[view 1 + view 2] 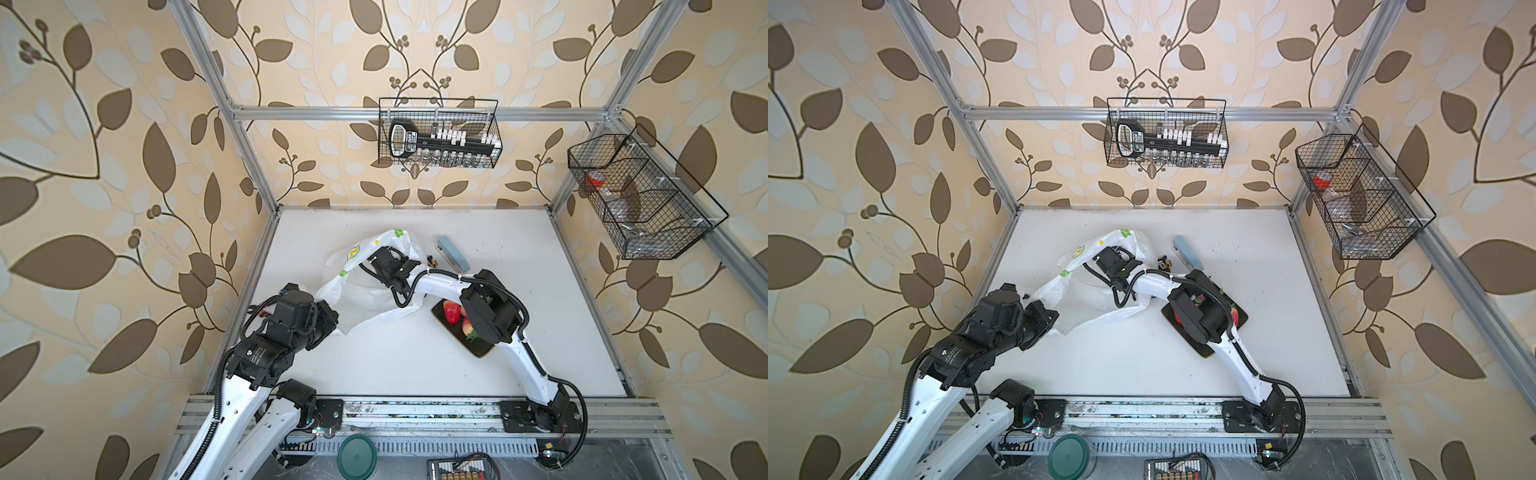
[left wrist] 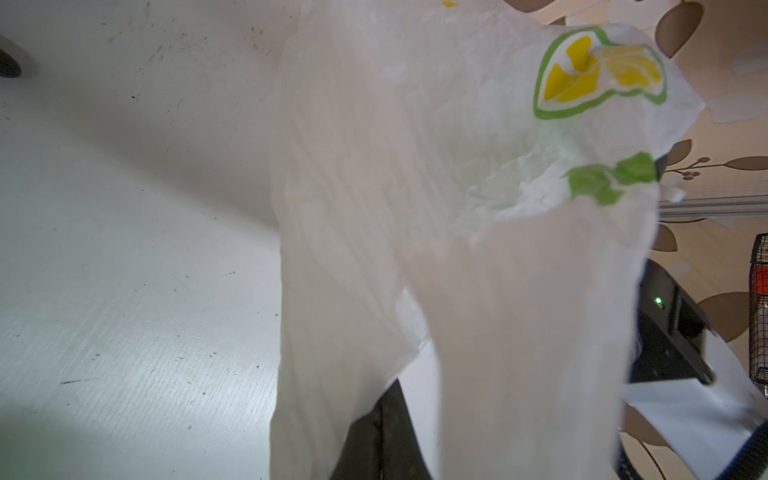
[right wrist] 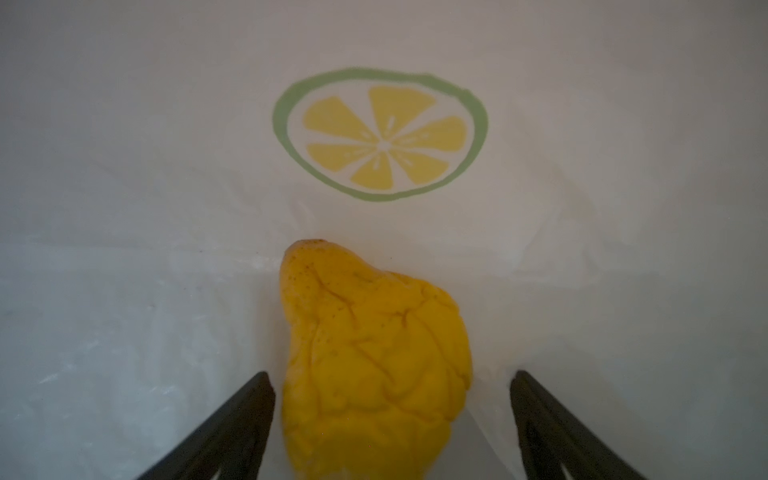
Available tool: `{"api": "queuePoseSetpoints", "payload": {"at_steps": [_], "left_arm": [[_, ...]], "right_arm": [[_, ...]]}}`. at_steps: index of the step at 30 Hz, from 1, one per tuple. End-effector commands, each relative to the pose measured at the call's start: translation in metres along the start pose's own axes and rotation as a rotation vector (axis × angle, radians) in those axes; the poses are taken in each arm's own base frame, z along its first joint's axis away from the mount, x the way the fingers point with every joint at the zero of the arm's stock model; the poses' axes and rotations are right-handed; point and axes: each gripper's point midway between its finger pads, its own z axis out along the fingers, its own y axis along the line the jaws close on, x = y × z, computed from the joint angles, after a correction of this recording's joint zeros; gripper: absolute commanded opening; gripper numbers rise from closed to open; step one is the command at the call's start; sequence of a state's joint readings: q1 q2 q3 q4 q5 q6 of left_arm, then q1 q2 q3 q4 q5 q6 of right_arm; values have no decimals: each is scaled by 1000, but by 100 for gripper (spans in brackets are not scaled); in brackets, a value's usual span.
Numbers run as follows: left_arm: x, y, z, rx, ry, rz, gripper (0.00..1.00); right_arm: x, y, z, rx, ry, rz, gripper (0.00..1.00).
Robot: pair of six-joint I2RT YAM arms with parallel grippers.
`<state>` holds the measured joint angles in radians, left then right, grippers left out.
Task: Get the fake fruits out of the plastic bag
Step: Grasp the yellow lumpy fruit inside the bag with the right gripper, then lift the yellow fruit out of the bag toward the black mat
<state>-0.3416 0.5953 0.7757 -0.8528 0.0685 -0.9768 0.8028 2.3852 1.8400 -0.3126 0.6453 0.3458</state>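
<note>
The plastic bag is thin and white with lemon-slice prints, and it lies crumpled at the table's middle. My left gripper is shut on its near edge and holds that edge up. My right gripper reaches inside the bag, so the bag hides its tips in both top views. Its jaws stand open, with a wrinkled yellow pear between them close to one finger and well apart from the other. Two red strawberries lie on a dark board, partly under my right arm.
A blue-grey oblong object and a small dark item lie to the right of the bag. Wire baskets hang on the back wall and the right frame. A green lid sits below the table's front rail.
</note>
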Motion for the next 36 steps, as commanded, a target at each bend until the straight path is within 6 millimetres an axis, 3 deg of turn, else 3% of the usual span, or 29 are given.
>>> {"api": "queuePoseSetpoints", "payload": {"at_steps": [1, 7, 12, 18, 23, 31, 36], "left_arm": [[-1, 1, -4, -8, -9, 5, 0], [-1, 0, -2, -13, -8, 7, 0], [-3, -2, 0, -16, -10, 15, 0], [-8, -6, 2, -10, -25, 10, 0], [-17, -11, 3, -11, -64, -7, 0], [-38, -14, 2, -32, -163, -60, 0], [-49, -13, -2, -67, -214, -81, 0]], "right_arm": [[3, 9, 12, -80, 33, 53, 84], [-1, 20, 14, -203, 6, 74, 76], [-9, 29, 13, -285, -15, 55, 59], [-14, 37, -2, -374, -22, 44, 47], [-13, 56, -35, -502, -12, 26, 46], [16, 93, -98, -698, 56, -18, 46], [26, 100, -134, -778, 68, -64, 47]]}}
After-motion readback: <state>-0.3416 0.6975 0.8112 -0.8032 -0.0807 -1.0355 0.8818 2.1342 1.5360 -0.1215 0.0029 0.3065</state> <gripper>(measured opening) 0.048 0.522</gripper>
